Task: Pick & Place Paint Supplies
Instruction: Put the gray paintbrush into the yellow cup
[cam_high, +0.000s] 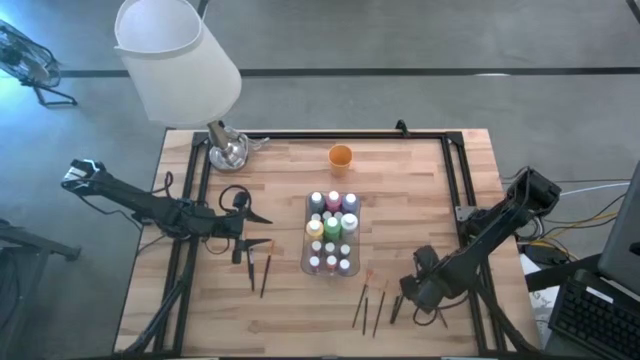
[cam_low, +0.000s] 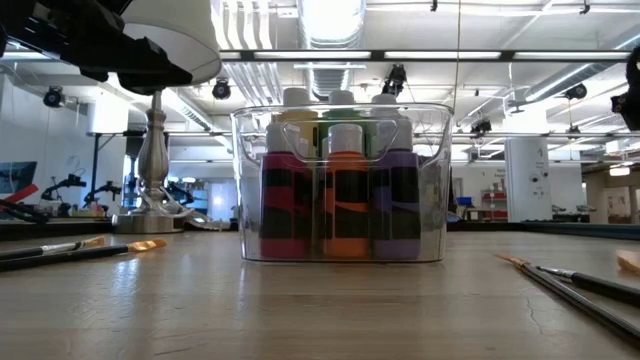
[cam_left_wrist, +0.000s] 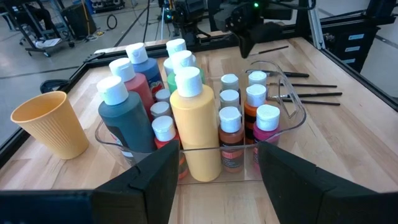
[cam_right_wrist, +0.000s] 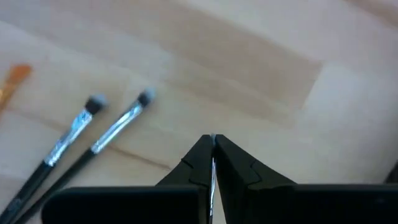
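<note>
Right end effector pinched on a thin brush; bottles packed in the tray at mid-counter.

High view: the right end effector (cam_high: 413, 291) sits low at the near right of the counter (cam_high: 290, 170), among loose brushes (cam_high: 368, 305); the left end effector (cam_high: 243, 222) hovers left of the clear tray (cam_high: 305, 262) of bottles (cam_high: 331, 232), with two more brushes (cam_high: 258, 272) just below it. An orange cup (cam_high: 340, 155) stands beyond the tray, a lamp (cam_high: 180, 60) at the far left corner.
Low view: capped bottles fill the tray (cam_low: 340, 250); brushes lie on either side.
Left wrist view: fingers (cam_left_wrist: 152, 180) spread apart, facing the tray; a tall yellow bottle (cam_left_wrist: 194, 124) is nearest, the cup (cam_left_wrist: 50, 124) beside.
Right wrist view: fingers (cam_right_wrist: 186, 168) closed together on a thin silvery brush shaft (cam_right_wrist: 213, 177); two dark-handled brushes (cam_right_wrist: 93, 140) lie beside.
</note>
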